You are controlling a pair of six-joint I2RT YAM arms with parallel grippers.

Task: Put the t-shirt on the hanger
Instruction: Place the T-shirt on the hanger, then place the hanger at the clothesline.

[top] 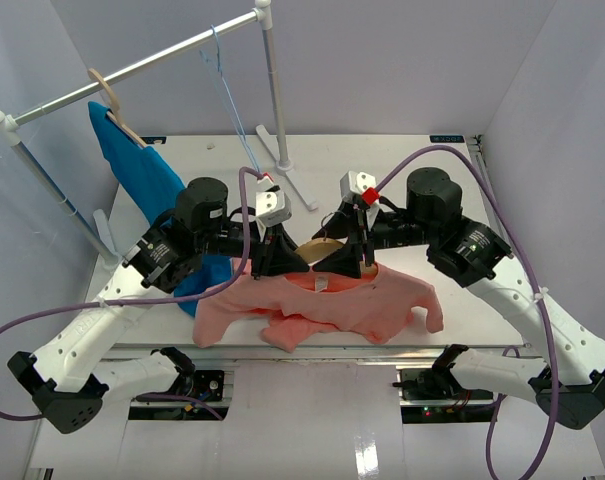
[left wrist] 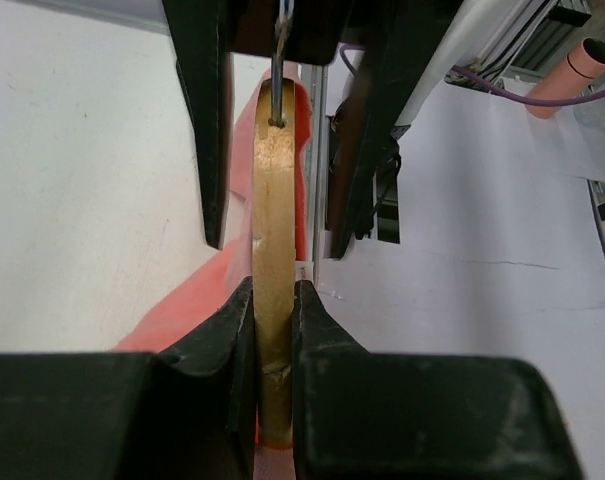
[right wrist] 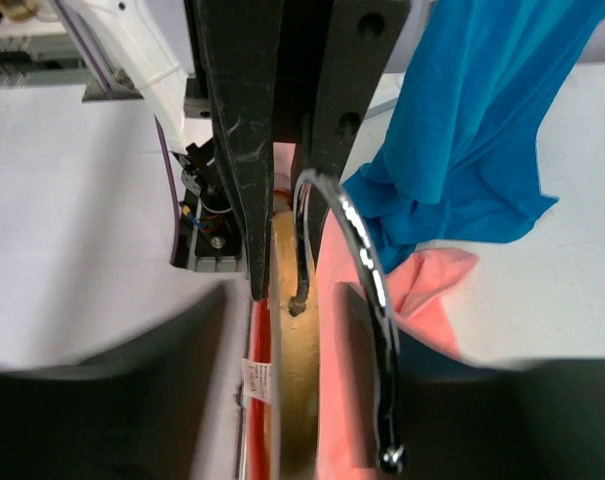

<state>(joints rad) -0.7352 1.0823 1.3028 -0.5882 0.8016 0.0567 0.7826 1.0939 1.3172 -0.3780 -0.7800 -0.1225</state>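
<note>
The fingers [left wrist: 232, 330] of your left gripper [left wrist: 274, 295] clamp the stiff wooden hanger [left wrist: 277, 200] at frame centre; your right gripper [right wrist: 287, 300] stands open around the hook [right wrist: 367, 262]. The t-shirt [top: 352, 300], lower centre of the top view, looks limp and light, so take it by the collar edge.

The left pincer [top: 282, 263] and right pincer [top: 347, 263] crowd the hanger's [top: 317, 246] sides. Behind it to the left stand the rack's foot [top: 297, 185] and blue shirt [top: 142, 170]; behind to the right the surface [top: 382, 155] lies open.
</note>
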